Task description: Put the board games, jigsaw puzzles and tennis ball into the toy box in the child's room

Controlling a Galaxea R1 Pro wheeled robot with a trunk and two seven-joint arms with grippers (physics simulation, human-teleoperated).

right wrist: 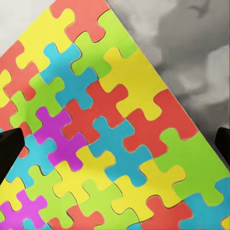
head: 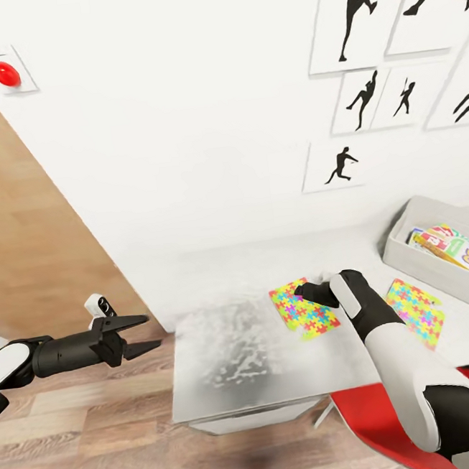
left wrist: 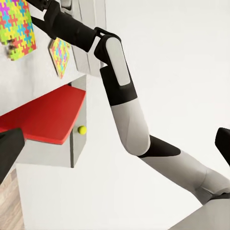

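Right gripper [head: 309, 291] hangs directly over the near jigsaw puzzle [head: 304, 307] on the table [head: 240, 356], jaws spread, nothing held; both tips sit wide at the right wrist frame edges. The box's long axis runs diagonal to the jaws, so wrist yaw probably matters. Right arm is far nearer. Left gripper [head: 140, 334] is open, off the table over floor. Beyond: second puzzle [head: 416, 311], then toy box [head: 407, 227], its far end cropped, printed boxes inside. Yellow drawer knob sits under the red top.
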